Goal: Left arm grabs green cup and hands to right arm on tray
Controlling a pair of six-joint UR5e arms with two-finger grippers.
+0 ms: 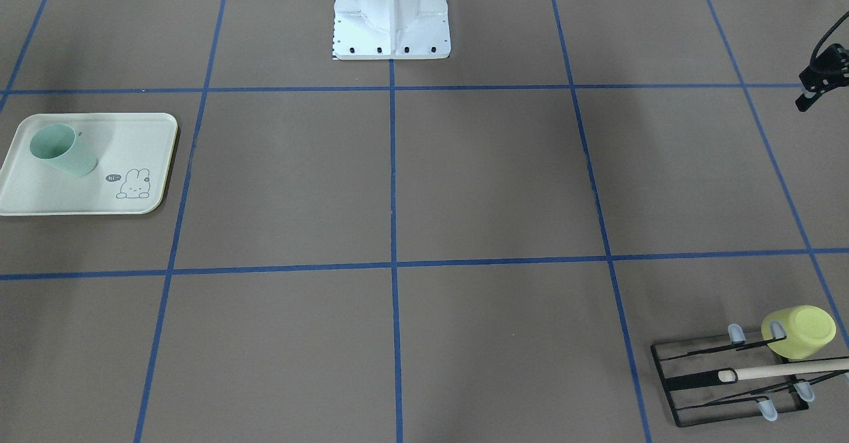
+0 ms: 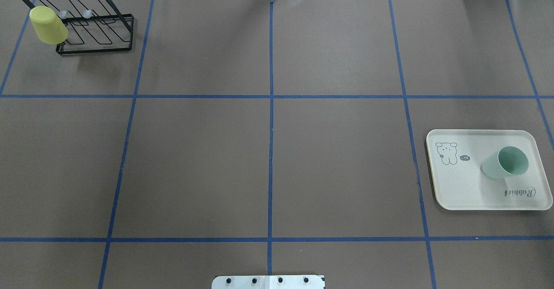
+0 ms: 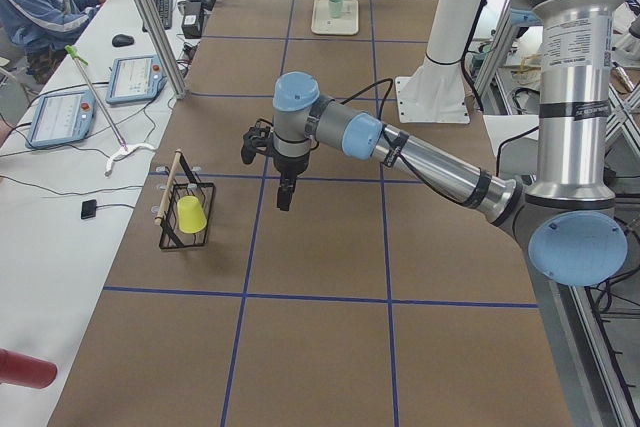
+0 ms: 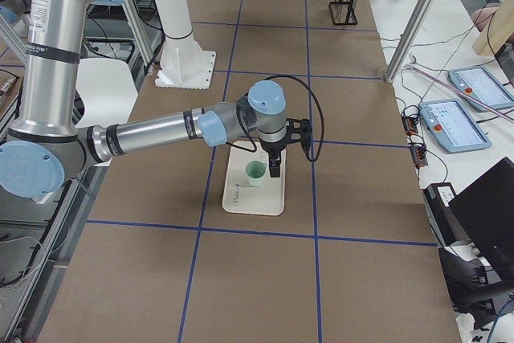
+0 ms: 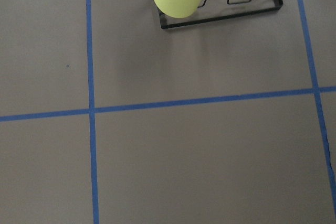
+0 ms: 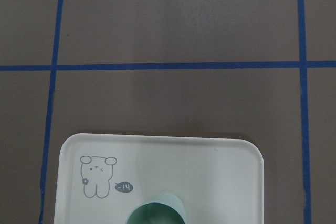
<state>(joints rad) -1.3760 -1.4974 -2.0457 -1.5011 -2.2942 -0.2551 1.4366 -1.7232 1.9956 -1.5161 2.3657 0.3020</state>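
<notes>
The pale mint-green cup (image 2: 504, 162) stands upright, mouth up, on the cream rabbit tray (image 2: 467, 185) on the robot's right side; both also show in the front view (cup (image 1: 63, 150), tray (image 1: 132, 138)). The right wrist view shows the cup's rim (image 6: 156, 214) at its bottom edge. The right gripper (image 4: 275, 168) hangs above the tray beside the cup (image 4: 255, 172); it is open. The left gripper (image 3: 285, 192) hangs high over the table near the rack, apart from the cup; it is open too.
A black wire rack (image 2: 99, 42) with a wooden bar stands at the far left corner. A yellow-green mug (image 2: 47, 25) hangs upside down on it. The robot's white base (image 1: 391, 18) sits at the table's near edge. Operators' desks lie beyond the far edge.
</notes>
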